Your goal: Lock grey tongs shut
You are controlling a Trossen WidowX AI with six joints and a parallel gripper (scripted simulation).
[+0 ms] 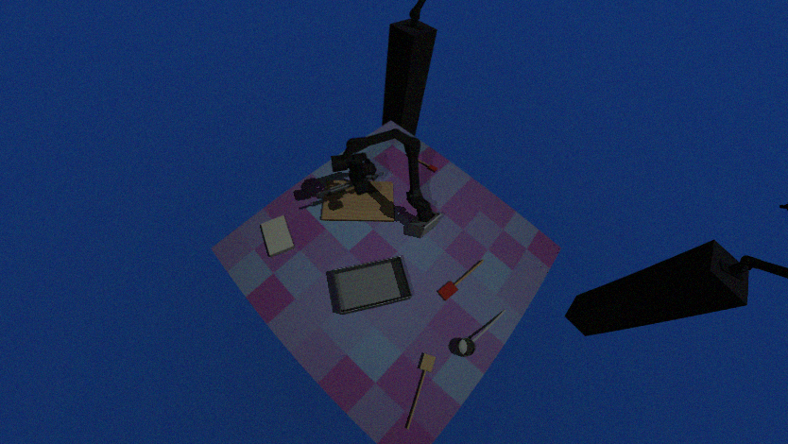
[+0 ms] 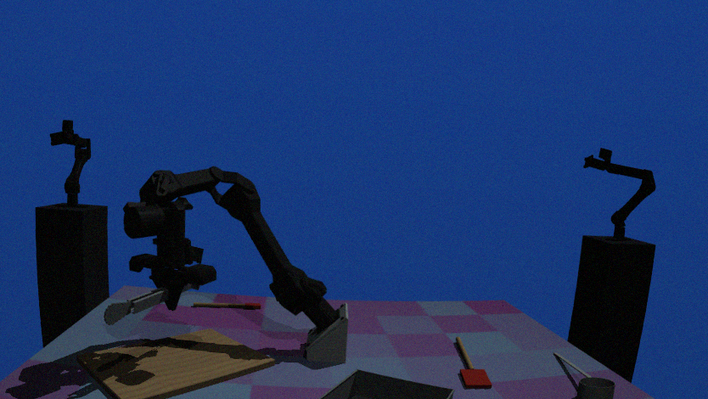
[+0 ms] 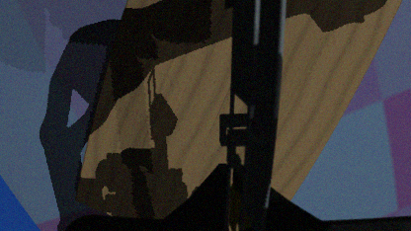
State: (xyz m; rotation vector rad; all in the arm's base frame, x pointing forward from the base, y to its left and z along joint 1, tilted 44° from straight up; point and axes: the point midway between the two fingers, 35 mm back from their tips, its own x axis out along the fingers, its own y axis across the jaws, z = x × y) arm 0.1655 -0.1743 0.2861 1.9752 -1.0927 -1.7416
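Observation:
The grey tongs (image 1: pixel 337 188) (image 2: pixel 147 300) (image 3: pixel 267 84) are held in the air over and beside the left back part of the wooden board (image 1: pixel 358 213) (image 2: pixel 200 364) (image 3: pixel 316 99). They lie roughly level, a little tilted, with the scalloped end lower on the left in the exterior view. Their arms look pressed together; whether the lock is set cannot be told. My gripper (image 1: pixel 363 189) (image 2: pixel 172 305) points down and is shut on the tongs' arms. The roasting tin (image 1: pixel 369 286) (image 2: pixel 389 384) stands in front with no tongs across it.
A pale block (image 1: pixel 276 235) lies left of the tin. A red-headed tool (image 1: pixel 447 290) (image 2: pixel 475 378), a grey pot with a handle (image 1: pixel 462 346) (image 2: pixel 596 386) and a wooden-headed tool (image 1: pixel 426 362) lie to the right and front. Another red-ended tool (image 1: pixel 430 165) (image 2: pixel 227 305) lies at the back.

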